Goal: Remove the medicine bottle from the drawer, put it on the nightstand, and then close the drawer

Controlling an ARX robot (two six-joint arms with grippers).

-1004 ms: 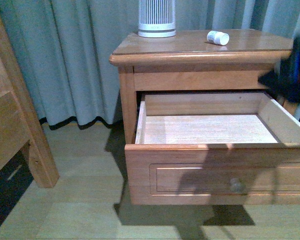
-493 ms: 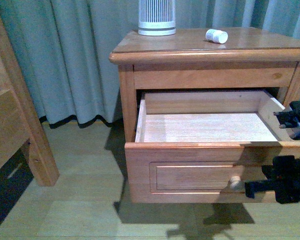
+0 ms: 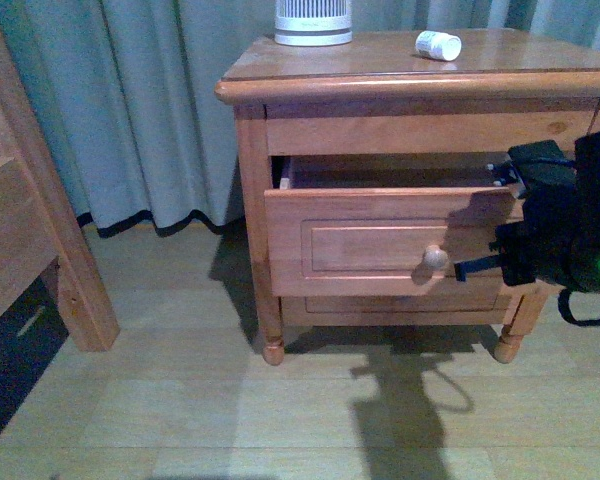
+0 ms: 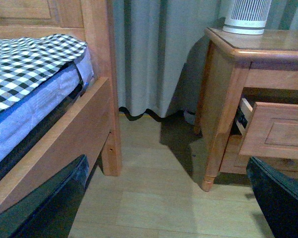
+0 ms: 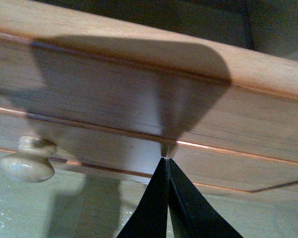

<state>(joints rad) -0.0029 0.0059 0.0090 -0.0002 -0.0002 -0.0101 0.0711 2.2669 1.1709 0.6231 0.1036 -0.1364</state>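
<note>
The medicine bottle (image 3: 438,45), small and white, lies on its side on top of the nightstand (image 3: 330,62). The drawer (image 3: 380,245) stands a short way out of the cabinet, with a dark gap above its panel face. My right gripper (image 3: 462,268) is shut and empty, just right of the round knob (image 3: 435,257). In the right wrist view its closed tips (image 5: 167,159) touch the drawer front (image 5: 139,99), beside the knob (image 5: 27,159). My left gripper (image 4: 164,208) hangs open over the floor, well left of the nightstand (image 4: 223,99) and drawer (image 4: 275,131).
A tall white ribbed appliance (image 3: 312,22) stands at the back of the nightstand top. A wooden bed frame (image 3: 30,230) with a checked cover (image 4: 30,64) is on the left. A grey curtain (image 3: 150,110) hangs behind. Pale wood floor (image 3: 180,400) lies between bed and nightstand.
The drawer has gone from wide open to nearly shut. My right gripper came in from the right and now rests against the drawer front. The bottle has stayed on top.
</note>
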